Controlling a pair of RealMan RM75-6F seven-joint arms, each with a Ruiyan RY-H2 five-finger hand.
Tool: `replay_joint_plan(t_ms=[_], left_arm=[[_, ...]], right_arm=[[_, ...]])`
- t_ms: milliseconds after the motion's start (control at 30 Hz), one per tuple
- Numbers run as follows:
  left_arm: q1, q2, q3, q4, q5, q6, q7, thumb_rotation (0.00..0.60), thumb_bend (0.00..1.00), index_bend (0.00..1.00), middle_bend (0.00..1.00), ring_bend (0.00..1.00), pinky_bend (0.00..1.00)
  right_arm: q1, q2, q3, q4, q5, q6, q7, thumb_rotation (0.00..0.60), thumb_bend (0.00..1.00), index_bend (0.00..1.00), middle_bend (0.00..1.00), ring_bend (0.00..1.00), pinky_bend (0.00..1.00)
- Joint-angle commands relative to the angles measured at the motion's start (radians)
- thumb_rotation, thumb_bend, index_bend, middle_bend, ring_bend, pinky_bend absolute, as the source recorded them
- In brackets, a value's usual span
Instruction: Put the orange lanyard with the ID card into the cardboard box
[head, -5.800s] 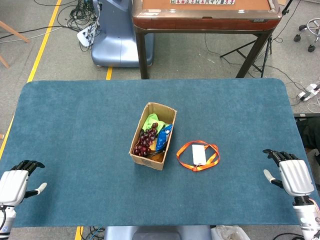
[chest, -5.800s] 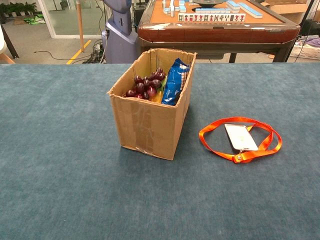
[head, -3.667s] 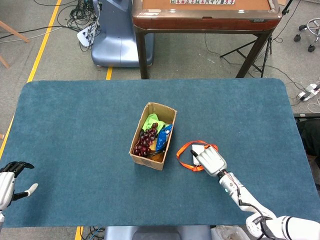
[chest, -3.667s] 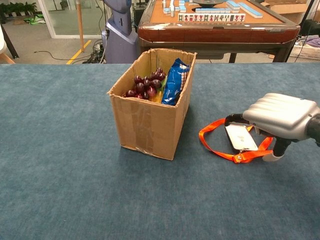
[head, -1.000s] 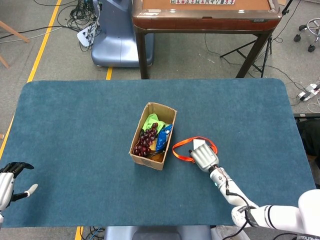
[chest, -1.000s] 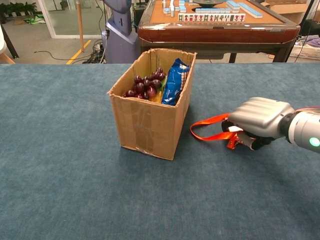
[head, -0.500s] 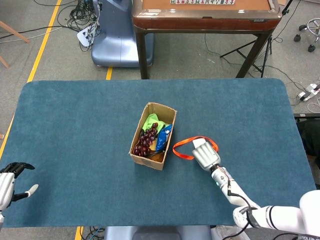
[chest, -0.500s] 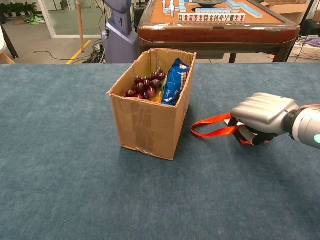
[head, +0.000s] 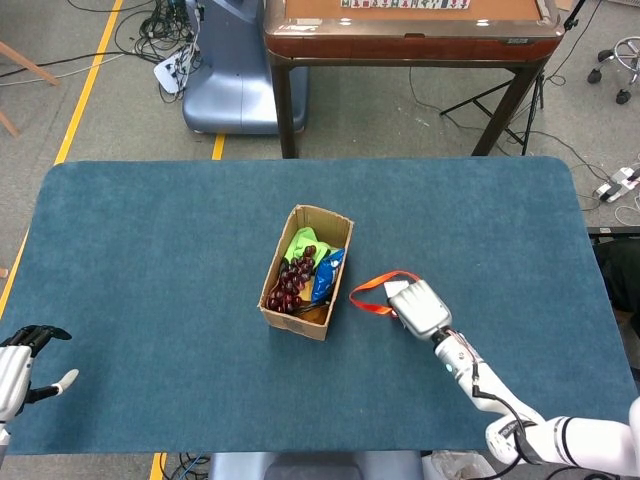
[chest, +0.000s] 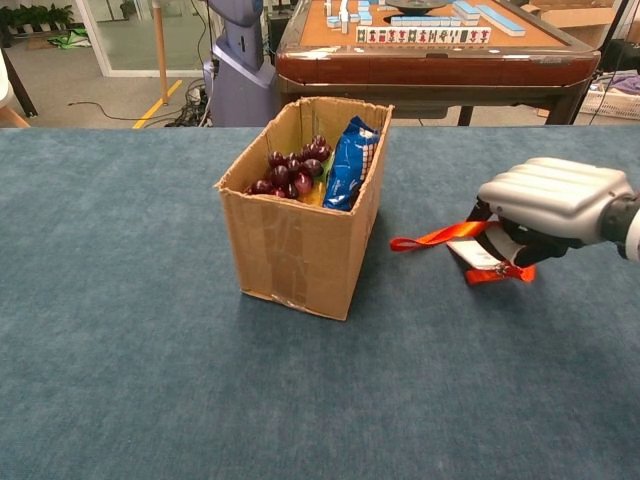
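Observation:
My right hand (chest: 552, 205) (head: 420, 306) grips the orange lanyard (chest: 440, 236) (head: 372, 285) with the white ID card (chest: 482, 254) and holds it just off the table, right of the cardboard box (chest: 300, 240) (head: 305, 272). A loop of strap trails left toward the box. The box stands open at the table's middle and holds dark grapes (chest: 293, 171), a blue packet (chest: 350, 165) and something green (head: 300, 241). My left hand (head: 22, 372) rests at the table's near left corner, fingers apart, holding nothing.
The blue cloth table (head: 150, 250) spreads wide around the box. Behind it stand a wooden mahjong table (chest: 430, 45) and a grey-blue machine base (head: 225, 75), with cables on the floor.
My right hand has come down to the lanyard and closed on it; the card and strap have barely moved. The left hand has stayed still.

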Motion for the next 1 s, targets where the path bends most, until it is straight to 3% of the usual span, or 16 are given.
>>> replay_joint_plan(t_ms=[33,400,1000], left_arm=[[0.0,0.0,0.0,-0.001,0.001,0.001,0.001,0.6,0.16,0.4,0.39,0.28,0.42],[0.001,0.001,0.001,-0.004,0.005,0.005,0.001,0.6,0.16,0.4,0.39,0.28,0.42],[0.001,0.002,0.0,-0.003,0.001,0.004,-0.002,0.6,0.16,0.4,0.39,0.28,0.42]], right_arm=[[-0.013,0.043,0.012,-0.05,-0.034,0.02,0.035,0.6,0.86,0.7,1.0,1.0,1.0],[-0.041,0.148,0.031,-0.201,-0.112,0.077,0.06,0.6,0.86,0.71,1.0,1.0,1.0],[-0.046,0.227,0.055,-0.375,-0.2,0.075,0.083,0.6,0.86,0.71,1.0,1.0,1.0]])
